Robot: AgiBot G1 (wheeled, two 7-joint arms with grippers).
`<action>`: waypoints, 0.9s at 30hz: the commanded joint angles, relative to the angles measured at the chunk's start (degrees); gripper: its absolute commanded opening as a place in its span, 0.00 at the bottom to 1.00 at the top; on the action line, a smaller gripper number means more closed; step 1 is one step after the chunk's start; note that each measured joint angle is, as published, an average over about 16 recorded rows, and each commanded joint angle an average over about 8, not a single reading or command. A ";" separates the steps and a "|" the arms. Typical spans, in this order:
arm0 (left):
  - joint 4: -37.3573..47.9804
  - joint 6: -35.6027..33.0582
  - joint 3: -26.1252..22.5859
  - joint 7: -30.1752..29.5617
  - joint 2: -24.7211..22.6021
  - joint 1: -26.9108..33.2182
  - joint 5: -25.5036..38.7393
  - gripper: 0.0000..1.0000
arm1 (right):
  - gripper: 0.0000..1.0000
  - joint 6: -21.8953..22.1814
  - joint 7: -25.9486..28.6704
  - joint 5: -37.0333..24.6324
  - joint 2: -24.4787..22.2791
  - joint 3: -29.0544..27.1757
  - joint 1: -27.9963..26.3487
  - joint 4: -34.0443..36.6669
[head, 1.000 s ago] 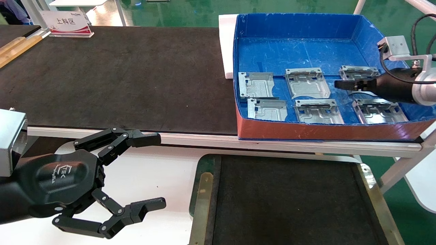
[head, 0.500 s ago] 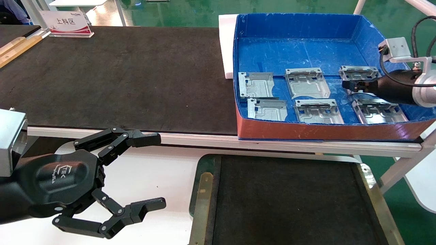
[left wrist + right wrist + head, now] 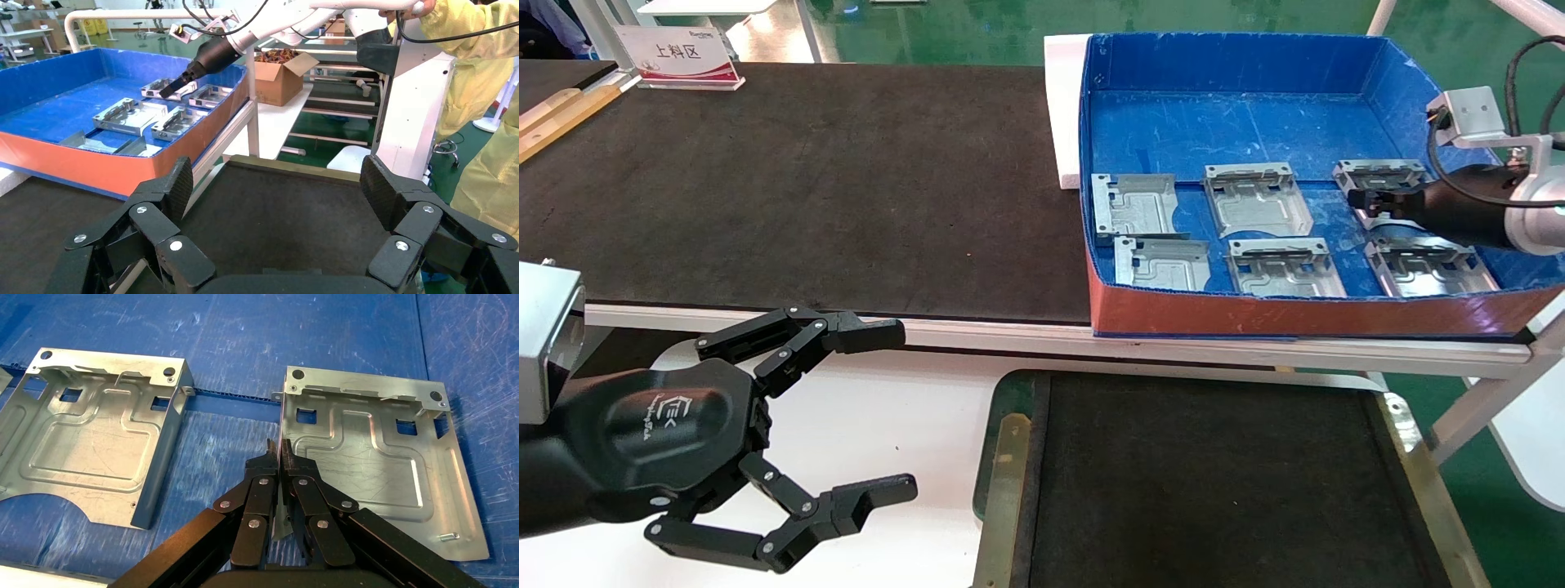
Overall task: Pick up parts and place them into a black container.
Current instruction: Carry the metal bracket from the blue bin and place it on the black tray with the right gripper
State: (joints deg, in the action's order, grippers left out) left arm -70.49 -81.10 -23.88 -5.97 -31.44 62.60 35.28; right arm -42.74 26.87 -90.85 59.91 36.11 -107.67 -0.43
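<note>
Black container point(image 3: 1214, 490) cut off by head view's bottom edge; right gripper point(image 3: 1361, 198) hides part of far-right part point(image 3: 1377, 173).

Six parts point(image 3: 1258, 198) lie in the box point(image 3: 1238, 65) (container point(image 3: 1214, 482) nearer)

We see the black container point(image 3: 1214, 482) bare and reachable from above; six parts point(image 3: 1258, 198) crowd the near half of the blue box point(image 3: 1238, 57), leaving narrow gaps; its red front wall point(image 3: 1303, 314) bars the near side.
</note>
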 commanded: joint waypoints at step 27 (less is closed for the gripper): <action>0.00 0.00 0.00 0.00 0.00 0.00 0.00 1.00 | 0.00 -26.71 -12.93 4.81 -5.01 -2.69 -7.66 -5.96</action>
State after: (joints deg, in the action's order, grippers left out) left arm -70.49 -81.10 -23.88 -5.97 -31.44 62.60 35.28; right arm -69.13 14.33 -86.13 55.06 33.49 -115.31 -6.32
